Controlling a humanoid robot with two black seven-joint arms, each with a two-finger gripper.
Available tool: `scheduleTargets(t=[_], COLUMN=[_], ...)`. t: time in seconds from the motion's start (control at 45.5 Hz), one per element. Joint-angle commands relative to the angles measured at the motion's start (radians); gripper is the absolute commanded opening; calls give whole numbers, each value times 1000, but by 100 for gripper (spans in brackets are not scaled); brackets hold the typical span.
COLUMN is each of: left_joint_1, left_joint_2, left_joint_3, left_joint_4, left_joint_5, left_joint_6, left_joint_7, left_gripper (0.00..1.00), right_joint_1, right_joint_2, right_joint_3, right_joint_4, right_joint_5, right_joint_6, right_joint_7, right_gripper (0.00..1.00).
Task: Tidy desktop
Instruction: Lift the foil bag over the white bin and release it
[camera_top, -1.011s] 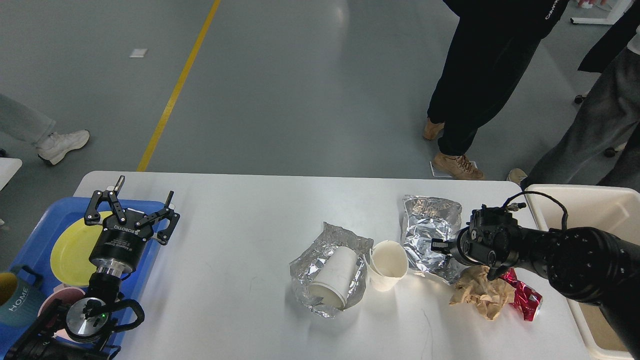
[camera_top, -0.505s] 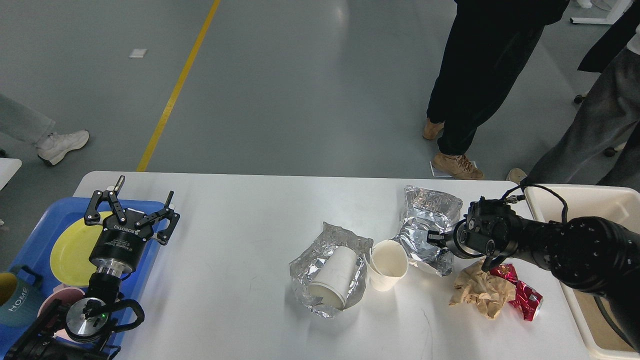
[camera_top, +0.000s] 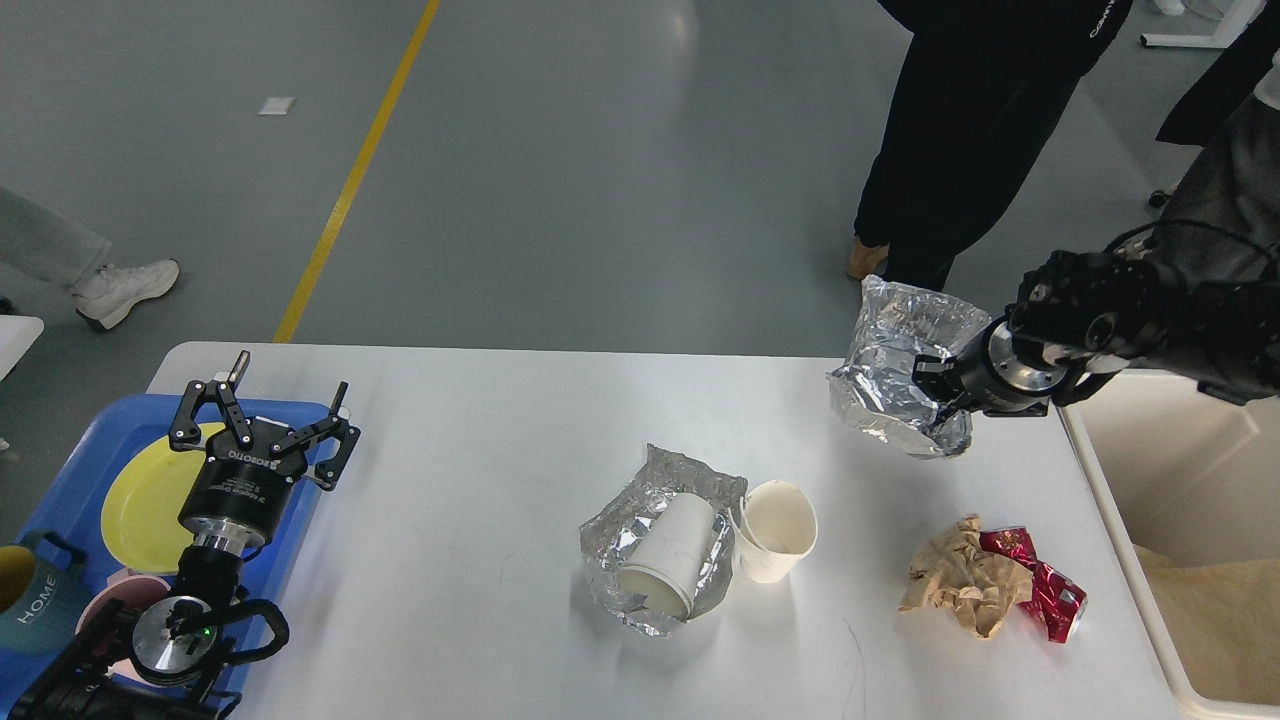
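Observation:
The white desktop holds a silver foil bag with a white paper cup lying on it, an upright white paper cup, a crumpled brown paper and a crushed red can. My right gripper is shut on a second silver foil bag and holds it above the desktop's far right edge. My left gripper is open and empty above the blue tray at the left.
The blue tray holds a yellow plate, a teal mug and a pink dish. A cream bin stands right of the desktop. People's legs stand behind the far edge.
My right gripper has lifted the foil bag off the desktop and carried it up and right, toward the bin. The left arm has not moved.

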Motion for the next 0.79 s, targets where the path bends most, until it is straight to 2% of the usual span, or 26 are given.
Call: scheduleTargets(t=[0.0,0.088,0.154,0.198,0.352,0.439,0.527,0.593,0.769], left_joint_1=[0,1,1,0,0,0,0,0,0], left_joint_2=[0,0,0,0,0,0,0,0,0], left_joint_3=[0,1,2,2,2,2,2,2,2], left_joint_4=[0,0,0,0,0,0,2,0,0], left_joint_5=[0,0,0,0,0,0,0,0,0], left_joint_6=[0,0,0,0,0,0,0,0,0], left_joint_7=[0,0,0,0,0,-2,-2,-2,-2], left_gripper=[97,97,97,97,97,97,97,97,97], right_joint_1=[209,364,477,546,715,797,861,878,927], right_joint_2=[-35,-68,-75,-72,-23,-12,-22,-43,-112], right_joint_3=[-150,-220,-288,-338,-536,-631,-665,-667,-661], right_joint_4=[179,308,403,466,630,692,744,747,769], right_joint_5=[3,3,3,4,3,3,-8,-16,-51], right_joint_6=[60,118,164,188,229,261,264,260,209], right_joint_7=[13,21,53,97,320,390,386,365,254], right_gripper=[0,0,0,0,0,0,0,0,0])
